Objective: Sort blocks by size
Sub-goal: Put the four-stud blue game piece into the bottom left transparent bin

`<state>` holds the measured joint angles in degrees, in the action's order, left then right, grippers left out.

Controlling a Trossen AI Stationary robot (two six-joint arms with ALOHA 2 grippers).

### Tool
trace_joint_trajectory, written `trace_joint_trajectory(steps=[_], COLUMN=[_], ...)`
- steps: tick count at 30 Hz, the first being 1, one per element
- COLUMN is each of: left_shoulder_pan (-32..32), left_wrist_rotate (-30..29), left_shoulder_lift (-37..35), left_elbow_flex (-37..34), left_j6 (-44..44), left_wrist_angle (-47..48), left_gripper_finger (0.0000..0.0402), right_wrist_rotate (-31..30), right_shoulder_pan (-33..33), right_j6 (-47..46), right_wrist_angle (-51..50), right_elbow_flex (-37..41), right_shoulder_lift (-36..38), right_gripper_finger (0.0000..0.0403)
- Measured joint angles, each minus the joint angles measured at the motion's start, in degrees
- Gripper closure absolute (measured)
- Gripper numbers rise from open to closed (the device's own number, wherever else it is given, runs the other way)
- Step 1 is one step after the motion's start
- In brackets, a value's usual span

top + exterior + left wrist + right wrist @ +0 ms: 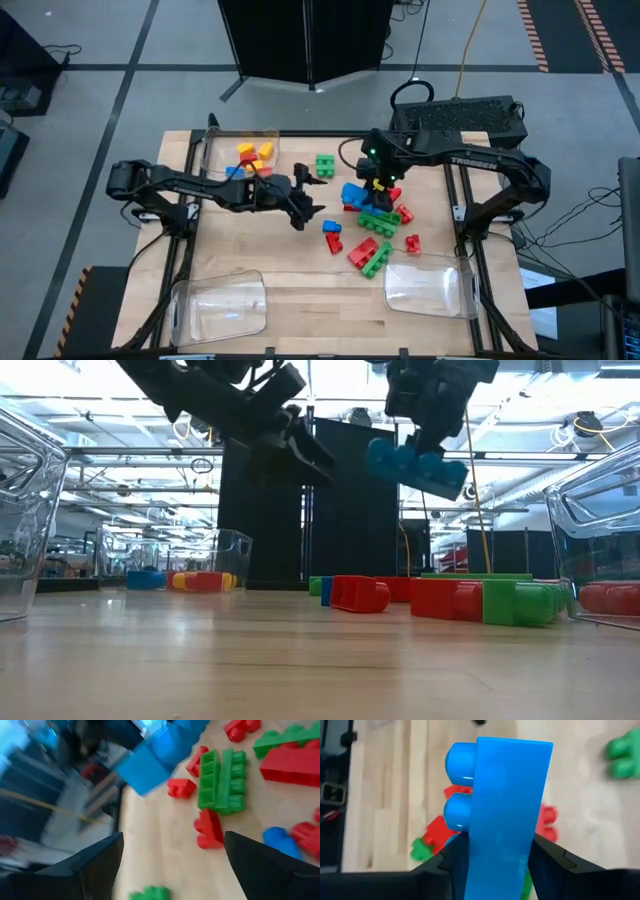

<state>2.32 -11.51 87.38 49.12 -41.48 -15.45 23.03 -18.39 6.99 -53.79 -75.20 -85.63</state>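
Right gripper (492, 857) is clamped on a long blue block (507, 805), holding it in the air above the loose pile of blocks (375, 225) at about three o'clock from table centre. Left gripper (310, 195), fingers spread wide and empty, hovers near centre, at nine o'clock of the pile.

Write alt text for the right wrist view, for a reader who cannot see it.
A long blue block fills the centre of the picture, clamped between the right gripper's two dark fingers, with two round studs showing on one side. Below it lies the wooden table with blurred red blocks and green blocks.
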Motion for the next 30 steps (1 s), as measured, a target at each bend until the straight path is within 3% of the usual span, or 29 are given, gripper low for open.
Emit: trace_joint_trajectory(steps=[10, 23, 30], left_shoulder_pan=[-3.47, -5.83, -5.26], left_wrist_rotate=[0.44, 0.85, 1.86], left_shoulder_lift=[4.35, 7.97, 8.00], left_elbow_flex=[0.00, 0.11, 0.11], left_j6=[-24.73, -30.96, -28.61], left_wrist_angle=[-10.41, -23.24, -23.06], left_gripper_finger=[0.0057, 0.0061, 0.0128], right_wrist_rotate=[6.90, 7.36, 7.34], right_shoulder_pan=[2.17, 2.44, 2.77], right_j6=[1.63, 1.48, 1.42], right_wrist_angle=[-0.32, 2.20, 2.59], right_elbow_flex=[0.00, -0.02, -0.02], right_shoulder_lift=[-1.31, -1.54, -1.54], right_gripper_finger=[0.0249, 0.0249, 0.0249])
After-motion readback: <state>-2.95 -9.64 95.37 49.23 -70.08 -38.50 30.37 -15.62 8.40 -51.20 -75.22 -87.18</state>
